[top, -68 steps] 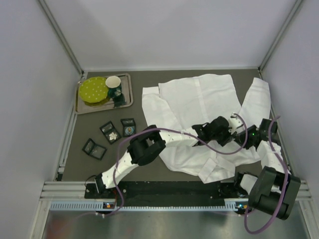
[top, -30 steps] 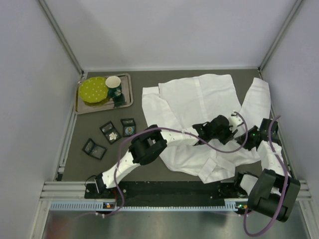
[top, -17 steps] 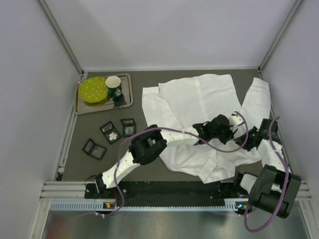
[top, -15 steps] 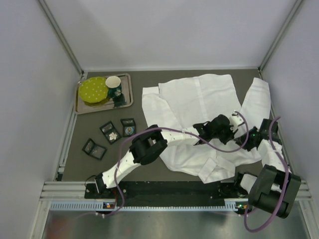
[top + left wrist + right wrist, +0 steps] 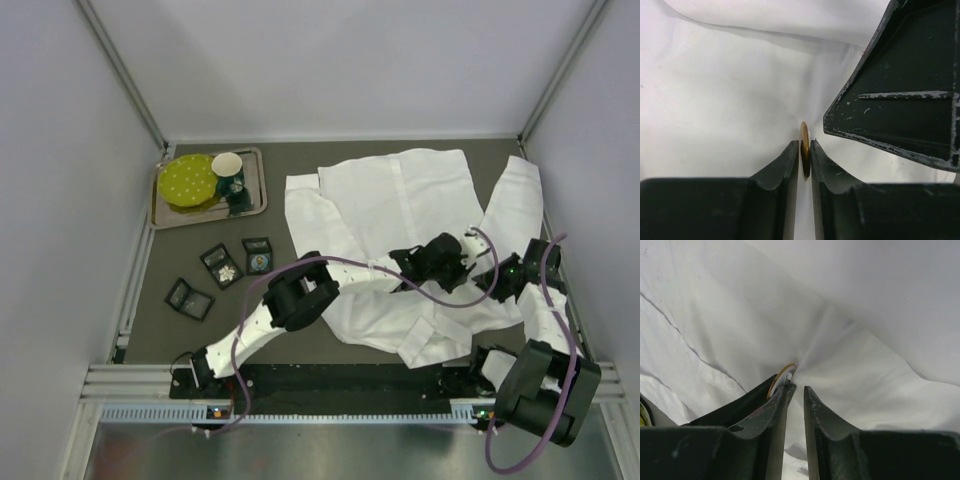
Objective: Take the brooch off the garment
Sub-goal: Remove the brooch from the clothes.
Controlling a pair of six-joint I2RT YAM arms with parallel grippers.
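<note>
The garment (image 5: 390, 200), a creased white shirt, lies spread at the right of the table. My left gripper (image 5: 468, 262) reaches across it and is shut on the brooch (image 5: 804, 135), a thin gold disc seen edge-on between its fingertips (image 5: 790, 155). The cloth (image 5: 715, 100) behind it is drawn into a peak. My right gripper (image 5: 497, 275) meets it from the right, one finger (image 5: 900, 100) just beside the brooch. In the right wrist view its jaws (image 5: 797, 387) stand almost together on the cloth (image 5: 865, 315) at the brooch's gold rim (image 5: 780, 374). The brooch is hidden in the top view.
A metal tray (image 5: 255, 205) at the back left holds a yellow-green plate (image 5: 188, 180) and a paper cup (image 5: 228, 168). Three small black boxes (image 5: 220, 262) (image 5: 258, 254) (image 5: 189, 297) lie left of the shirt. Frame posts and walls stand close on both sides.
The right arm's wrist has shifted slightly right and toward the back. The left gripper has hardly moved. Both grippers stay together on the shirt.
</note>
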